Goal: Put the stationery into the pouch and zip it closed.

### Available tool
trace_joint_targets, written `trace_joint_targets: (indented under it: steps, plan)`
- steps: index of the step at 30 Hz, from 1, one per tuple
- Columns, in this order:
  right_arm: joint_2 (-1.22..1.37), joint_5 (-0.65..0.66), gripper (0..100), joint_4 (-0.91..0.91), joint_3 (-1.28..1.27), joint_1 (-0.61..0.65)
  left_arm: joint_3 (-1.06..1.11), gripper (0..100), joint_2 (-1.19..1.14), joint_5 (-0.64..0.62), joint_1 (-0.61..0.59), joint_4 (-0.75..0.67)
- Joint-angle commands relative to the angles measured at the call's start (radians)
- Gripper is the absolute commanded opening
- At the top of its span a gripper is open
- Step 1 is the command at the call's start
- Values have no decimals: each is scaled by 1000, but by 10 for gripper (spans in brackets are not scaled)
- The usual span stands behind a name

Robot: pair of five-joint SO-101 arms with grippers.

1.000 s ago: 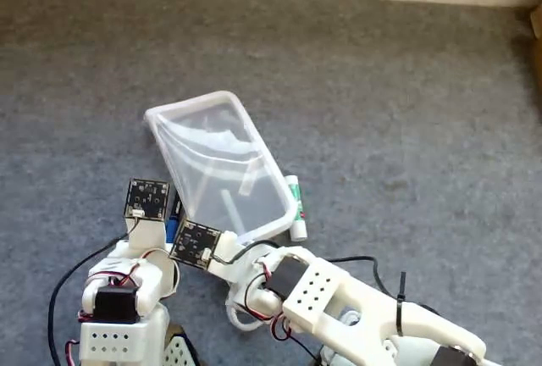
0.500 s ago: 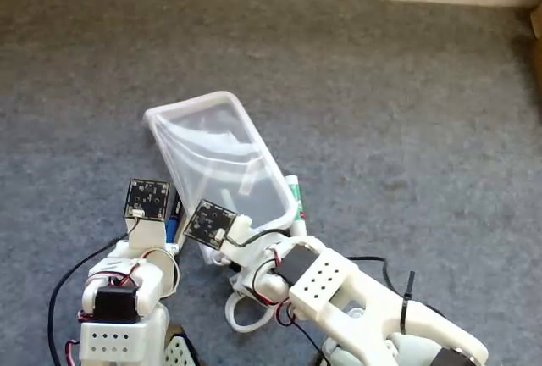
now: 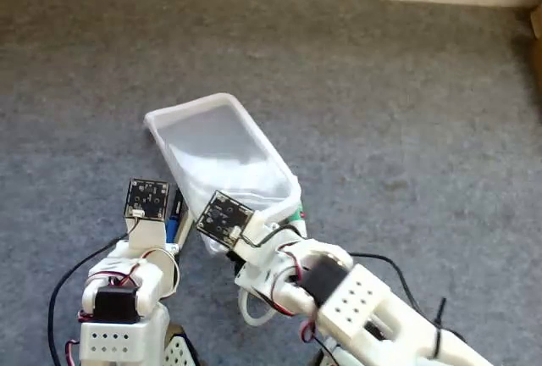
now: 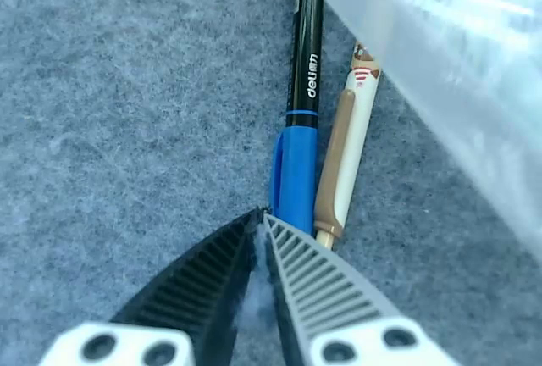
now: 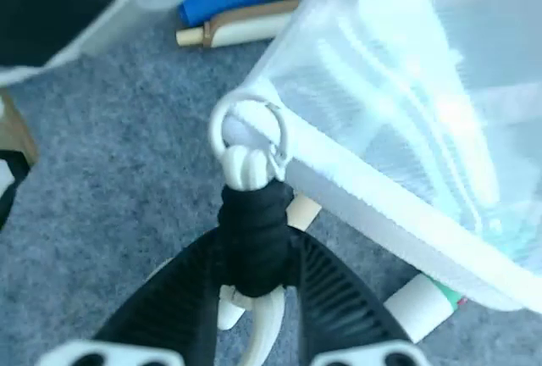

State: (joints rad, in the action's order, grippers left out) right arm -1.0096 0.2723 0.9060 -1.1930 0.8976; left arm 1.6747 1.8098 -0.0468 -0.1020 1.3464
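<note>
Right claw [image 5: 257, 252], zip pull [image 5: 251, 205] farther forward

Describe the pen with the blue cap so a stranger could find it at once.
Find the clear pouch on the grey carpet. Two pens lie side by side at its edge, just ahead of the left gripper. The blue-capped pen has a black barrel; the other pen is tan.
</note>
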Motion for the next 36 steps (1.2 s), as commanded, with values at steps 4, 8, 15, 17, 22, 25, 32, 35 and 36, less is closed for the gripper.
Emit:
trace_joint_targets:
  steps: [4, 8, 15, 17, 22, 25, 32, 35, 36]
  plan:
    - [-177, -11, 5, 5, -59, -13, 19, 8, 8, 9, -7, 8]
    - [-237, -14, 5, 4, -64, -42, 19, 9, 8, 9, 5, 8]
    - [-295, -48, 5, -45, -94, -122, -22, 10, 10, 11, 61, 2]
    - [-306, -48, 5, -77, -124, -122, -82, 8, 10, 11, 38, 8]
    - [-315, -48, 5, -94, -137, -120, -185, 10, 12, 11, -39, 0]
    - [-315, -48, 5, -96, -137, -120, -232, 11, 12, 8, -4, 2]
    - [-315, -89, 5, -96, -136, -120, -260, 11, 12, 3, 82, 2]
    - [-315, -89, 5, -96, -134, -120, -292, 11, 12, 3, 113, 8]
    - [-315, -89, 5, -96, -134, -120, -306, 11, 12, 3, 122, 8]
